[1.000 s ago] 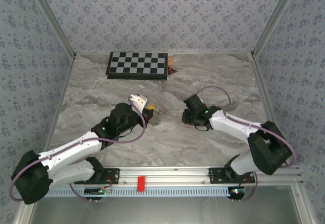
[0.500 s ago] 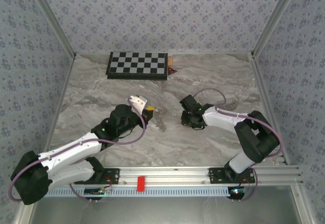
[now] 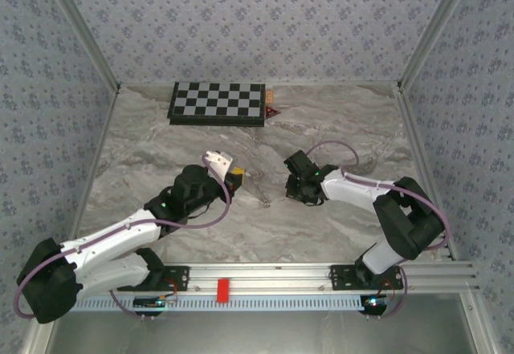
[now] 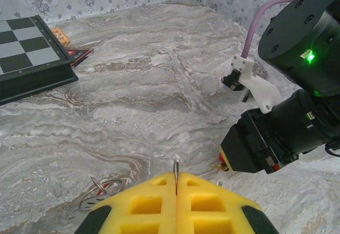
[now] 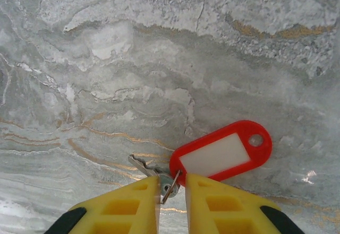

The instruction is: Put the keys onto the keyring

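Note:
My left gripper [image 4: 176,176] [image 3: 240,176] is shut on the keyring [image 4: 176,168], a thin metal edge standing up between its yellow fingertips. Below it to the left, a loose bunch of wire rings with a red piece [image 4: 104,190] lies on the marble. My right gripper [image 5: 172,187] [image 3: 299,191] is down at the table. Its jaws are closed to a narrow gap on the round silver head and small split ring of a key [image 5: 141,165]. That key's red tag [image 5: 222,152] with a white label lies flat just beyond the tips. My right gripper [image 4: 225,161] is close by.
A chessboard [image 3: 217,103] [image 4: 27,59] lies at the back. A dark-red triangular piece [image 3: 273,111] [image 4: 79,55] and a small orange item [image 3: 271,95] sit by its right end. A red block [image 3: 223,289] rests on the front rail. Patterned walls close in the table.
The right arm's elbow swung inward and its gripper shifted slightly left and settled at the table. The left gripper stayed put; the pale ring beside it no longer shows from above.

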{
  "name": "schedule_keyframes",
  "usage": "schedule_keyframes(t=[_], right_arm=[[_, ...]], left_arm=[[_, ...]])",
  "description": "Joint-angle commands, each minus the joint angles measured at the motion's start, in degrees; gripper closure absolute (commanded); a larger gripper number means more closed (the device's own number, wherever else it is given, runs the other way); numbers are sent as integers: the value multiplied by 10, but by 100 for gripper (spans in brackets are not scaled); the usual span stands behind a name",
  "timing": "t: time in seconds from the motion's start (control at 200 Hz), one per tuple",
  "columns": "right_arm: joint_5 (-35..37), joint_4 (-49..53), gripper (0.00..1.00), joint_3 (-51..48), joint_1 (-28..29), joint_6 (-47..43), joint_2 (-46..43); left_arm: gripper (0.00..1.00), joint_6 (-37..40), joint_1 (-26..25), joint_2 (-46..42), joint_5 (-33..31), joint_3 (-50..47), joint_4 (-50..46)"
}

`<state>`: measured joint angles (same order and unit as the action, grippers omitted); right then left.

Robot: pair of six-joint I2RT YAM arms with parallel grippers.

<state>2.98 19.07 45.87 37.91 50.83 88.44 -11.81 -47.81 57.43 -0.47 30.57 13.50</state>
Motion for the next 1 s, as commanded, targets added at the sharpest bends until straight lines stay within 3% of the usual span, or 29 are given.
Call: schedule_keyframes(t=[0.0,0.09,0.34,0.65,0.995], right_arm=[[-2,4,80,-8,4,19,-12],[-1,4,80,-11,4,21,-10],[4,0,100,-16,4,16,-14],[-8,65,100,11,-14,-59,-60],[-106,141,100,68,-50,-171,-31]], left_arm=[[100,2,-5,-3,5,5,25],[100,2,-5,-3,6,6,25],[100,1,-5,1,9,7,25],[100,1,-5,2,9,7,26],[100,1,-6,8,7,8,26]])
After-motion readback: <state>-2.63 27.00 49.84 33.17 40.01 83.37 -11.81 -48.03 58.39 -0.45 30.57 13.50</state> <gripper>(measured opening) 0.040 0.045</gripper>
